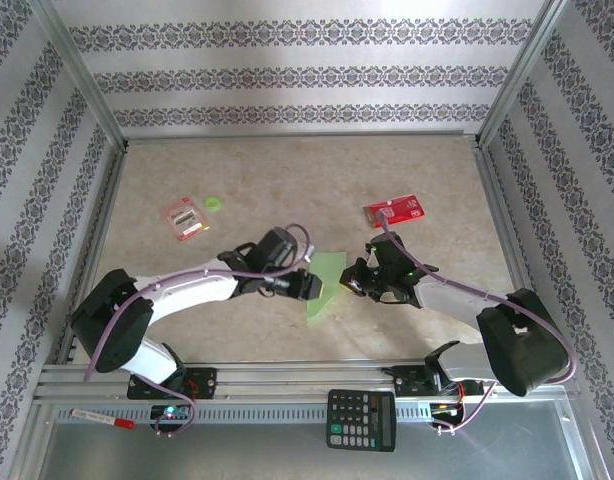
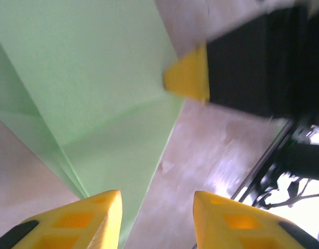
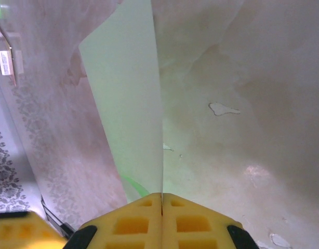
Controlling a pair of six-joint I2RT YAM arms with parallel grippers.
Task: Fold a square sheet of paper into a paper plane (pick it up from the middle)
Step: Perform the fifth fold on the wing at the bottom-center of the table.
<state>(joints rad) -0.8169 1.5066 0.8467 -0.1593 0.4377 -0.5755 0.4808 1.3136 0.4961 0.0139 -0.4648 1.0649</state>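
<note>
The square sheet of paper (image 1: 328, 283) is light green and creased into a narrower pointed shape; it sits mid-table between my two grippers. My right gripper (image 1: 353, 283) is shut on its right edge, and in the right wrist view the paper (image 3: 127, 98) rises edge-on out of the closed fingertips (image 3: 162, 199). My left gripper (image 1: 309, 286) is at the sheet's left side. The left wrist view has its yellow fingers (image 2: 94, 218) apart and the gripper (image 2: 157, 210) open, nothing between them, with the folded paper (image 2: 87, 78) just beyond.
A red-and-white packet (image 1: 185, 218) and a tiny green disc (image 1: 214, 205) lie at the far left. Another red packet (image 1: 394, 211) lies far right of centre. A calculator (image 1: 361, 419) and a marker (image 1: 102, 417) rest on the near rail. Metal frame rails border the table.
</note>
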